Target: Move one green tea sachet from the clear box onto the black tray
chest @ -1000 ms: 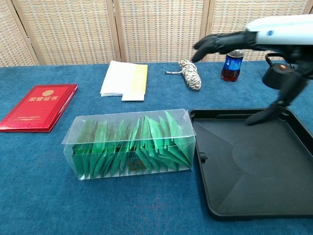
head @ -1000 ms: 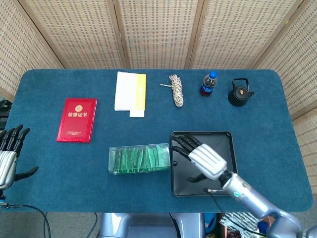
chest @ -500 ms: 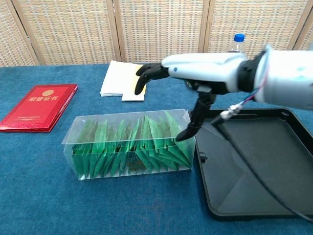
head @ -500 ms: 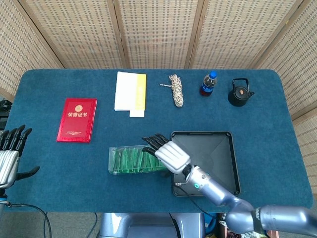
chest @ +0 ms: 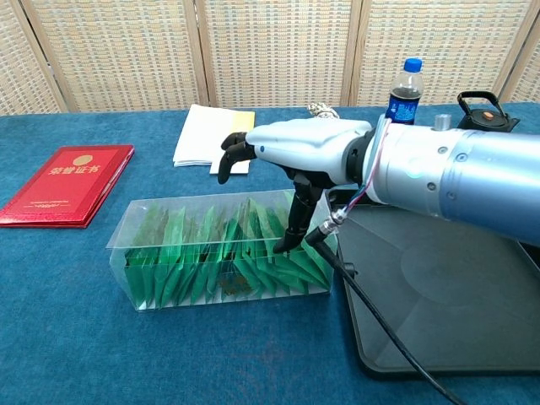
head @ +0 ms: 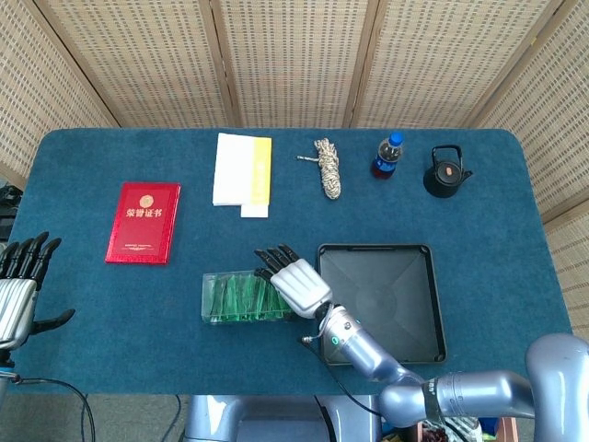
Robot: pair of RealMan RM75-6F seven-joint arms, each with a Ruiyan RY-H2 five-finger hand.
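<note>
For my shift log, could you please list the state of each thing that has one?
Clear box: lid on, full of green tea sachets.
Black tray: holds no sachet.
Right robot hand: over the box, thumb at the lid's front edge, no sachet gripped.
Left robot hand: open, idle.
Cola bottle: upright, capped.
Black teapot: lid on.
Red certificate: closed.

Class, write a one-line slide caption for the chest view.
Right hand hovers over the clear box of green tea sachets, thumb at the lid's edge; black tray waits empty alongside.
</note>
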